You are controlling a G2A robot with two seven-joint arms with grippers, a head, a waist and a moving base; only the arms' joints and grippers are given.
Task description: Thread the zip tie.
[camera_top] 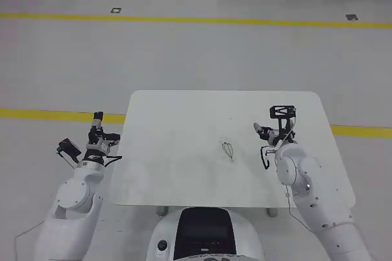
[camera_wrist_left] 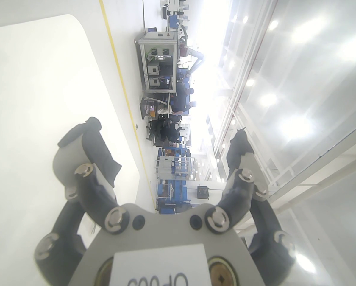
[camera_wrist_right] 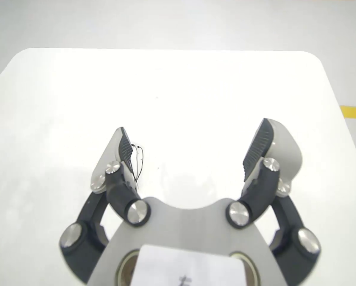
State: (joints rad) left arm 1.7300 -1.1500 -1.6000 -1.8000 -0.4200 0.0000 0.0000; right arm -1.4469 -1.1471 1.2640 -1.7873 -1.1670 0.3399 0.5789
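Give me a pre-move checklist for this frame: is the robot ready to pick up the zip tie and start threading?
1. Zip tie lies free on the table, with nothing on it: ok.
2. Right claw open and empty: ok.
3. Left claw open and empty: ok.
4. A claw placed over the zip tie: not ok. The right claw is off to one side of it, and the left claw is out past the table's edge.
5. Zip tie's tail clear of its head: cannot tell. It looks bent into a narrow loop and is too thin to read.
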